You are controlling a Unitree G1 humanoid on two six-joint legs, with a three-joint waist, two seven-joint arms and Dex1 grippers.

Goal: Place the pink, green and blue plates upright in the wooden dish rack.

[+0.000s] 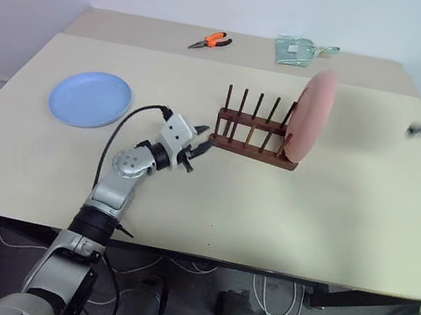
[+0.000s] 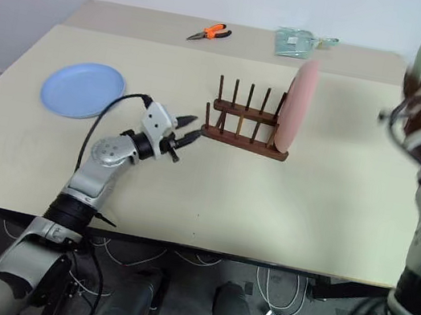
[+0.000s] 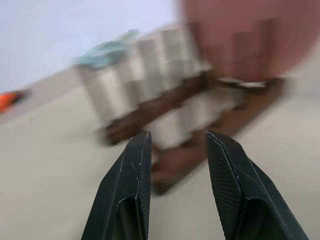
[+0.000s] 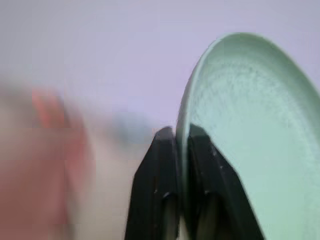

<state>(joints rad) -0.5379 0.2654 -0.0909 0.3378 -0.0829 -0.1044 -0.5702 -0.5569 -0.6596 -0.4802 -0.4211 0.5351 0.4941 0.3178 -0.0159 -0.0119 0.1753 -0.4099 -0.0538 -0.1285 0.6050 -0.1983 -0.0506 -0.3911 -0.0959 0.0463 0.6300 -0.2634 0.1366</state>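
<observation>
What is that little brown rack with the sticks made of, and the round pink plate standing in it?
The small dark brown rack looks like stained wood: thin round pegs on a low base, dull finish. The round pink plate looks like matte plastic, smooth with no shine, though glazed ceramic cannot be ruled out.

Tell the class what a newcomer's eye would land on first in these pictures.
The pink plate stands upright at the right end of the wooden dish rack, mid-table. The right gripper holds the green plate raised at the right, while the open left gripper sits at the rack's left end. The blue plate lies flat, far left.
</observation>
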